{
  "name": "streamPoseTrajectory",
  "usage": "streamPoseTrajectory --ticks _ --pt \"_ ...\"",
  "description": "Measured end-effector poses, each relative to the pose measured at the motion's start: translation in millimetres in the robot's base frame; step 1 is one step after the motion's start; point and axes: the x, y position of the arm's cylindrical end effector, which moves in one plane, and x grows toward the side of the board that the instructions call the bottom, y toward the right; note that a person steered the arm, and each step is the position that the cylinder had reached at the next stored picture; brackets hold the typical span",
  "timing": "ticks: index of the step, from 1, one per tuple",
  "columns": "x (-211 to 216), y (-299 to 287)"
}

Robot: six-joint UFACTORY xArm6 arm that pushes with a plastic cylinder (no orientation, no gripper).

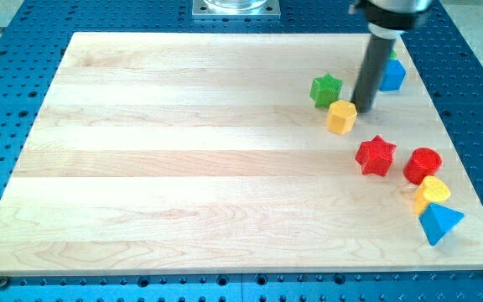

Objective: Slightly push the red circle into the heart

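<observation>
The red circle (423,164) sits near the board's right edge. The yellow heart (432,193) lies just below it, touching or nearly touching. My tip (362,109) is at the upper right, just right of the yellow hexagon (341,117) and well above-left of the red circle. The rod rises up out of the view's top.
A green star (326,89) is left of the rod. A blue block (392,75) is to its right, partly behind it. A red star (376,155) lies left of the red circle. A blue triangle (438,223) lies below the heart. The wooden board (183,151) rests on a blue perforated table.
</observation>
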Motion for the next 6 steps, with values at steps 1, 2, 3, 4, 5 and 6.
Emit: streamPoseTrajectory --ticks 1,2,3,4,5,6 --pt "9 -20" --pt "32 -45" --pt "44 -7" --pt "57 34" --pt "75 46" --pt "95 17"
